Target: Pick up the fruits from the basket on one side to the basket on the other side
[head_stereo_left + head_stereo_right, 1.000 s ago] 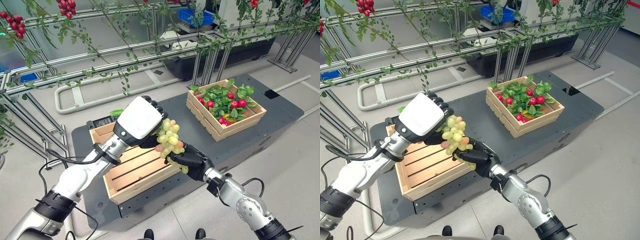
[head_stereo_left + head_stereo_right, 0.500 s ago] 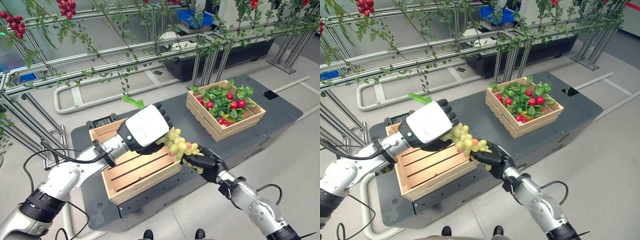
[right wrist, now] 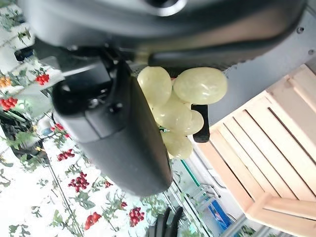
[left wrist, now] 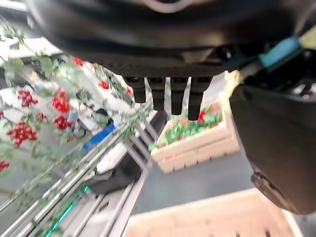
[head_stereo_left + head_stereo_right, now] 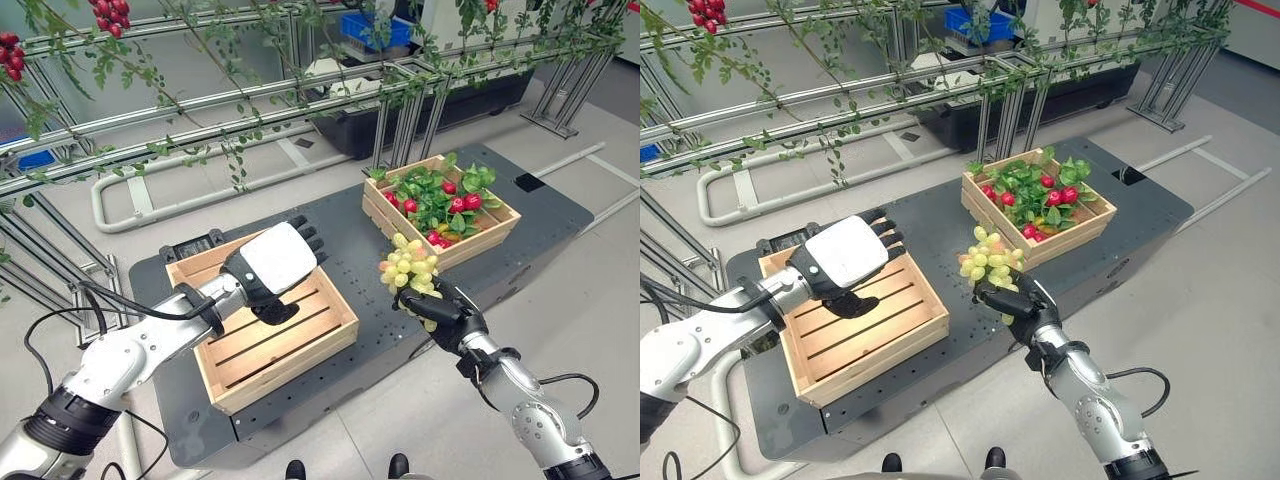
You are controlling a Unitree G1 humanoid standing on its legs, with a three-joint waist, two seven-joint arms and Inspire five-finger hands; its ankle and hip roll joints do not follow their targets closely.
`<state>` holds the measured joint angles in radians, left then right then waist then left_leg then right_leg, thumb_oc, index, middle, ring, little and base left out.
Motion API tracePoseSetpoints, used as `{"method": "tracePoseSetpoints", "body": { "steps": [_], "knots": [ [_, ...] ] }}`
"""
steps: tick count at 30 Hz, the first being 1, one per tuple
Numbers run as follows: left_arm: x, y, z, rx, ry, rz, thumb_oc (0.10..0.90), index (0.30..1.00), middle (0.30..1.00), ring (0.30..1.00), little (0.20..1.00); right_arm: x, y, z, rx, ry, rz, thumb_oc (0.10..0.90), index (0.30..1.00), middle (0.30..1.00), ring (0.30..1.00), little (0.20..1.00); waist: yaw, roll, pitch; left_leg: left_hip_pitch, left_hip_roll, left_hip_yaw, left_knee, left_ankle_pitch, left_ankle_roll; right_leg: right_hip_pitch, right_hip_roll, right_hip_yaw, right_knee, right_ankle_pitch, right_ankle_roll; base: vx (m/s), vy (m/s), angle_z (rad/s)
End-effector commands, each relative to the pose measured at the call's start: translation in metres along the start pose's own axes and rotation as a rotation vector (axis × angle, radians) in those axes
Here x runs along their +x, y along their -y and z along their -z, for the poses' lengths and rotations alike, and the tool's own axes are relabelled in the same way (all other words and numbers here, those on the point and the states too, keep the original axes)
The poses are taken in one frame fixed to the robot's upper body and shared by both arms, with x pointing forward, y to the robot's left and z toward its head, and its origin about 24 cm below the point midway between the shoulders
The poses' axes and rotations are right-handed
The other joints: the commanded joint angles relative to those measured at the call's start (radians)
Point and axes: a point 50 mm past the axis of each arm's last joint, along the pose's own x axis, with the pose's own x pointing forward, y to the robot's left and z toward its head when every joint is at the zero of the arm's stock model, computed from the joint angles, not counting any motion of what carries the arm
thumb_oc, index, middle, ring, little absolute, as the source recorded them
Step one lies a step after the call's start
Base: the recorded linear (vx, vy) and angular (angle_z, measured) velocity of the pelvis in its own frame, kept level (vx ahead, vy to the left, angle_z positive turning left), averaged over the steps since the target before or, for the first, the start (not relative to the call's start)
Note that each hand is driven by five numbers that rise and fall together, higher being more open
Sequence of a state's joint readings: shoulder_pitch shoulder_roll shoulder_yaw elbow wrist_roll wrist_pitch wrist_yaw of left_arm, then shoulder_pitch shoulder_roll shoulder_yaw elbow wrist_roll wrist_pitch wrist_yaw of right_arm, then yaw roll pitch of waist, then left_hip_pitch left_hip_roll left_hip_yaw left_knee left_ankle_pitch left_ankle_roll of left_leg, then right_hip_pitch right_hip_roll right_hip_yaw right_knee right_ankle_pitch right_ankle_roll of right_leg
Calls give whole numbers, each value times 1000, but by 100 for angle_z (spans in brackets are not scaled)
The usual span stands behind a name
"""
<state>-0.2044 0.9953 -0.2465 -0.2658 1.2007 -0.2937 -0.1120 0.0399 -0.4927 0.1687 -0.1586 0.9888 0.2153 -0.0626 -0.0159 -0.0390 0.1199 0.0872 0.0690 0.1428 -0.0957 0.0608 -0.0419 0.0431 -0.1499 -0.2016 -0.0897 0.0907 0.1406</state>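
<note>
Right hand (image 5: 441,312): I gripped the grapes (image 5: 408,268), centre-right.
Left hand (image 5: 276,260): fingers straight, over the left crate (image 5: 331,329).

Bright, even overhead light, soft shadow under left hand (image 5: 278,258); wrist views blurry up close.

Both eye views look steeply down from the robot's head onto the dark worktop (image 5: 340,245), sharing the slatted crate (image 5: 262,325) and the crate of leaves and red fruit (image 5: 1038,205). The left wrist view peers past straight fingers (image 4: 168,96) toward that far crate. The right wrist view sits very close to green grapes (image 3: 173,106).
</note>
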Motion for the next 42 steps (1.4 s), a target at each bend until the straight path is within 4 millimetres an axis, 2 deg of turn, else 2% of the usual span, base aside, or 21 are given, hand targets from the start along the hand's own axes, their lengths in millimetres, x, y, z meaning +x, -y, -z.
{"method": "tracePoseSetpoints", "body": {
  "steps": [1, 4, 7, 8, 9, 12, 13, 14, 17, 19, 21, 22, 24, 26, 27, 32, 33, 35, 37, 39, 42],
  "knots": [
    [-5, -25, 51, -80, -221, -150, 800, 900, 900, 900, 900, 3, -22, -61, 12, 346, -115, 400, 300, 300, 300, 300, 2, 30, -93, 36, -9, 18, 8, -111, -12, 34, -29, -17, 2, -44, 58, 10, -40, -5],
    [-6, -23, 48, -186, -215, -177, 800, 900, 900, 900, 900, 2, -22, -60, 24, 365, -120, 400, 300, 300, 300, 300, 0, 30, -92, 36, -8, 19, 8, -110, -11, 30, -26, -11, 2, -44, 57, 17, -51, -2],
    [-11, -20, 47, -394, -224, -261, 800, 900, 900, 900, 900, 0, -24, -63, 53, 417, -138, 400, 300, 300, 300, 300, 1, 27, -88, 40, -6, 23, 8, -113, -10, 25, -18, 0, 2, -48, 52, 14, -98, -8],
    [-15, -16, 48, -556, -240, -340, 800, 900, 900, 900, 900, 0, -26, -64, 53, 447, -151, 400, 300, 300, 300, 300, 2, 25, -87, 44, -2, 31, 8, -113, -9, 22, -10, 8, 2, -52, 46, 9, -75, -9],
    [-16, -16, 48, -556, -240, -340, 800, 900, 900, 900, 900, 0, -26, -63, 53, 446, -152, 400, 300, 300, 300, 300, 1, 26, -87, 44, -2, 32, 8, -113, -10, 22, -9, 8, 2, -52, 46, 16, -153, -20],
    [-22, -10, 45, -904, -275, -544, 800, 900, 900, 900, 900, 2, -31, -64, -19, 490, -171, 400, 300, 300, 300, 300, 2, 15, -83, 48, 19, 47, 24, -108, -16, 16, 26, 43, 2, -63, 19, 6, -154, -13],
    [-22, -10, 44, -930, -271, -566, 800, 900, 900, 900, 900, 2, -32, -63, -25, 491, -172, 400, 300, 300, 300, 300, 2, 14, -82, 46, 21, 48, 29, -109, -17, 16, 30, 46, 2, -63, 17, 2, -192, -5],
    [-20, -11, 37, -1058, -245, -642, 800, 900, 900, 900, 900, 4, -35, -63, -72, 501, -190, 400, 300, 300, 300, 300, 3, 4, -78, 36, 30, 45, 64, -116, -22, 17, 50, 68, 2, -67, 2, 1, -121, -10],
    [-13, -15, 25, -1182, -203, -722, 800, 900, 900, 900, 900, 8, -38, -62, -91, 494, -215, 400, 300, 300, 300, 300, 9, -14, -68, 2, 31, 24, 161, -143, -33, 21, 67, 96, 2, -65, -17, 10, -117, -26],
    [-7, -20, 16, -1287, -159, -790, 800, 900, 900, 900, 900, 10, -39, -62, -99, 471, -267, 400, 300, 300, 300, 300, 17, -31, -48, -61, 11, -28, 325, -160, -37, 27, 73, 123, 2, -59, -34, 17, -10, -37],
    [-5, -20, 12, -1371, -124, -808, 800, 900, 900, 900, 900, 11, -41, -60, -102, 454, -293, 400, 300, 300, 300, 300, 24, -33, -40, -81, -17, -81, 347, -169, -27, 30, 76, 143, 2, -52, -37, 41, 103, -59],
    [-5, -19, 7, -1432, -99, -823, 800, 900, 900, 900, 900, 12, -42, -58, -94, 437, -318, 400, 300, 300, 300, 300, 30, -32, -37, -75, -45, -126, 310, -182, -9, 35, 76, 167, 2, -45, -36, 54, 235, -72],
    [-1, -19, -4, -1526, -52, -822, 800, 900, 900, 900, 900, 15, -52, -53, -62, 405, -369, 400, 300, 300, 300, 300, 44, -22, -37, -39, -90, -245, 184, -156, 15, 28, 79, 230, 12, -36, -29, 52, 327, -71],
    [2, -21, -9, -1570, 24, -808, 800, 900, 900, 900, 900, 18, -56, -53, -26, 394, -378, 400, 300, 300, 300, 300, 46, -15, -38, -21, -112, -291, 164, -154, 24, 19, 72, 263, 28, -38, -17, 22, 284, -93],
    [2, -21, -10, -1576, 27, -809, 800, 900, 900, 900, 900, 18, -56, -53, -24, 391, -381, 400, 300, 300, 300, 300, 46, -13, -37, -19, -114, -287, 164, -155, 25, 17, 71, 264, 33, -40, -15, -42, 410, -123],
    [14, -28, -19, -1748, 253, -752, 800, 900, 900, 900, 900, 16, -43, -40, 31, 370, -324, 400, 300, 300, 300, 300, -2, 19, -13, 3, -161, -209, 162, -196, 61, -109, 0, 262, 152, -25, 47, -103, 465, -82],
    [16, -28, -22, -1772, 284, -741, 800, 900, 900, 900, 900, 15, -41, -36, 38, 363, -312, 400, 300, 300, 300, 300, -11, 27, -7, 12, -169, -201, 154, -205, 67, -126, -14, 265, 160, -8, 52, -94, 379, -60],
    [20, -29, -27, -1806, 322, -722, 800, 900, 900, 900, 900, 14, -43, -33, 49, 355, -322, 400, 300, 300, 300, 300, -21, 29, 6, 23, -187, -177, 151, -221, 75, -171, -53, 264, 150, 76, 62, -95, 323, -53],
    [23, -29, -28, -1815, 342, -699, 800, 900, 900, 900, 900, 14, -44, -31, 66, 338, -351, 400, 300, 300, 300, 300, -10, 35, 19, 33, -186, -145, 134, -210, 67, -192, -89, 193, 103, 107, 74, -132, 237, -62],
    [23, -29, -28, -1817, 356, -683, 800, 900, 900, 900, 900, 16, -43, -30, 83, 331, -352, 400, 300, 300, 300, 300, -1, 39, 22, 36, -185, -130, 116, -197, 69, -194, -91, 158, 115, 105, 74, -115, 140, -77],
    [20, -26, -28, -1851, 352, -674, 800, 900, 900, 900, 900, 18, -47, -31, 89, 308, -371, 400, 300, 300, 300, 300, 20, 52, 19, 40, -179, -89, 56, -154, 79, -192, -75, 85, 231, 86, 67, -140, 83, -80]
  ]
}}
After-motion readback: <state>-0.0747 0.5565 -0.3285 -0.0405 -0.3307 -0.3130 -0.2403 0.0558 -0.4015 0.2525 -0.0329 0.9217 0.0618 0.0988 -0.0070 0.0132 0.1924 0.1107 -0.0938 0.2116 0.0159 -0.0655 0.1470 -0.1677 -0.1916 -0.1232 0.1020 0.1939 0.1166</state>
